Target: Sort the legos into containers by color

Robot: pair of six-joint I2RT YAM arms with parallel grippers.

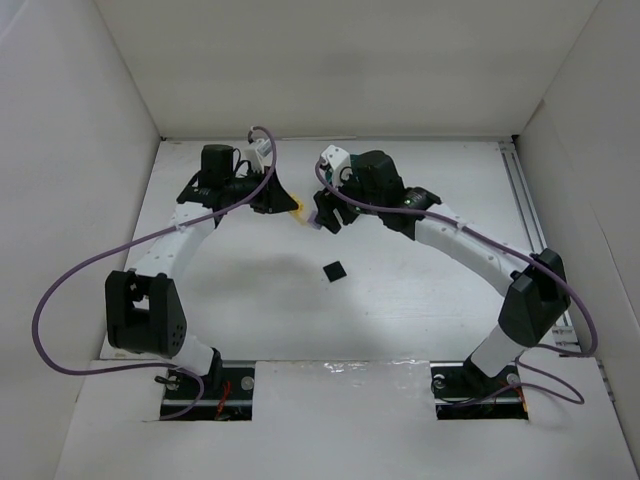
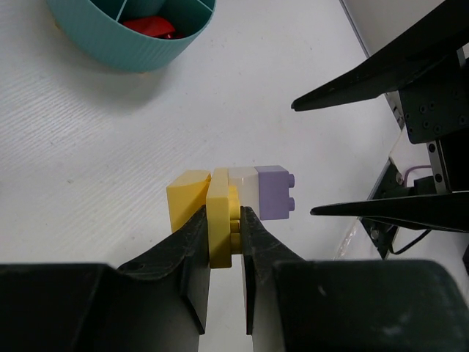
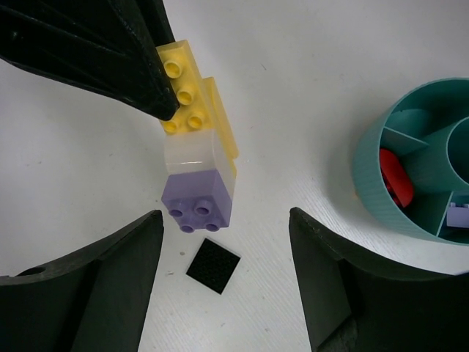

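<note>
Glossy plastic bricks (image 2: 222,196), ribbed teal plastic dish (image 2: 124,45), matt black fingers (image 2: 193,253)

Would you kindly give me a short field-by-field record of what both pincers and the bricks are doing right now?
left pincer: shut on the yellow end of the brick stack
brick stack: yellow bricks, a whitish brick, then a purple brick at the free end
right pincer: open, jaws just short of the purple brick, not touching it
black tile: loose on the table, near the stack
teal dish: a red brick in one compartment, a small purple piece in another
</note>
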